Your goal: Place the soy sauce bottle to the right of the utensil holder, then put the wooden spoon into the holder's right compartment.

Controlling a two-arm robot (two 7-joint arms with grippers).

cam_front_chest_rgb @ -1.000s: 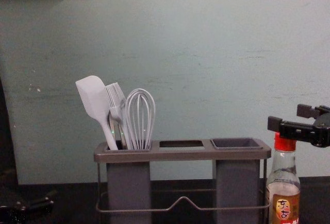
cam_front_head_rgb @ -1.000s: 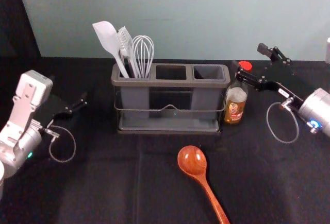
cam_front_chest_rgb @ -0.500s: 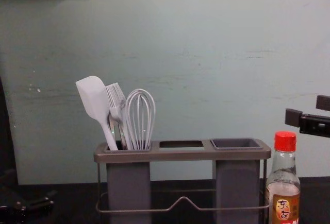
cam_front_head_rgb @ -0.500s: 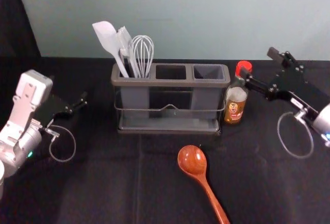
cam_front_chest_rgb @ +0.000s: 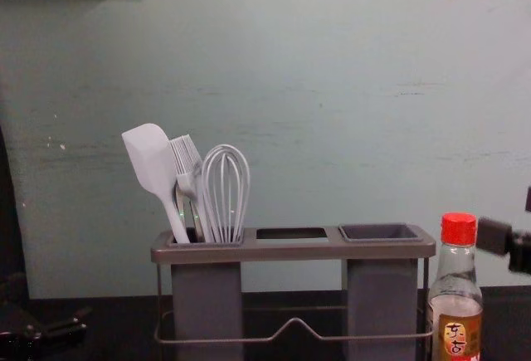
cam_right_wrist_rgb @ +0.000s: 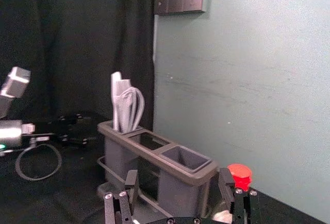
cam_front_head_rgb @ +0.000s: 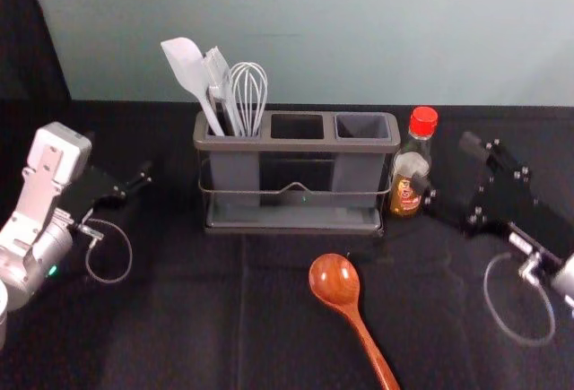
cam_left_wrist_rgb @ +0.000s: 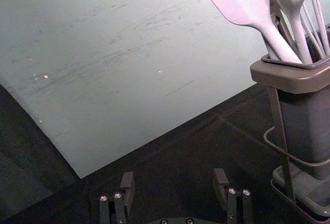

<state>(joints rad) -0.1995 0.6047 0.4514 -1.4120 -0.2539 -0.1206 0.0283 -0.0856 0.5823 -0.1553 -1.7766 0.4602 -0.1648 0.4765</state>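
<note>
Head view check: step one looks done

Soy sauce bottle stands just right of the utensil holder. Right gripper is beside it, spread wide and empty; left gripper is parked by the table's left side, also wide, nothing held. I'd back off the bottle, then grab the wooden spoon lying toward the near edge.

At the lower right of the chest view, the soy sauce bottle carries a label reading "东古", one character above the other. In the head view, right of centre, its lettering is too small to read.
</note>
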